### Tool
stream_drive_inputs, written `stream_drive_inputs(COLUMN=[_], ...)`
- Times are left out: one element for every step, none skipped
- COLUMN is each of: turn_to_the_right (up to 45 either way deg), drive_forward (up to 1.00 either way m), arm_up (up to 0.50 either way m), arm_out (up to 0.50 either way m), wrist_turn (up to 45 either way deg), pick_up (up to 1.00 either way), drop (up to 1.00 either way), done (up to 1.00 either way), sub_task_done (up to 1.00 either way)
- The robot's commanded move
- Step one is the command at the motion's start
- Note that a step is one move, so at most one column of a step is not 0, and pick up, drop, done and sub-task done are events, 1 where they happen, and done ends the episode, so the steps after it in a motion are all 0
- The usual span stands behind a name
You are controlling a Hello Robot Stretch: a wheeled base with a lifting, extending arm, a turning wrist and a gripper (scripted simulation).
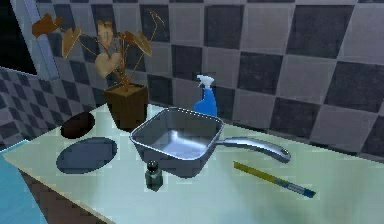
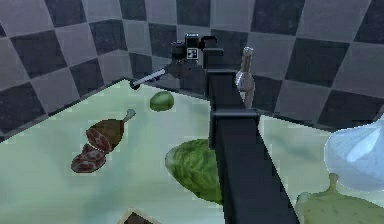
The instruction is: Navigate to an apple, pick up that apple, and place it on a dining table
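On the pale green countertop in the arm side view lies a small round green thing, apple-like in shape. The dark arm rises from the bottom edge to the gripper's body and white marker squares near the checkered wall. From there the thin fingers reach left and down, and the gripper ends a little above and left of the green round thing. I cannot tell whether it touches that thing or holds anything.
Beside the arm lie a brown-red lump, a leafy green head, a slim upright thing and a pale blue-white object. The forward view has a potted plant, metal pan, blue spray bottle, dark plate, small shaker and yellow stick.
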Motion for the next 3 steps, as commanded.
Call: stream_drive_inputs(turn_to_the_right=[0.0, 0.0, 0.0], drive_forward=[0.0, 0.0, 0.0], arm_up=[0.0, -0.1, 0.0], arm_out=[0.0, 0.0, 0.0], wrist_turn=[12.0, 0.0, 0.0], pick_up=[0.0, 0.0, 1.0], drop=[0.0, 0.0, 0.0], done=[0.0, 0.0, 0.0], sub_task_done=[0.0, 0.0, 0.0])
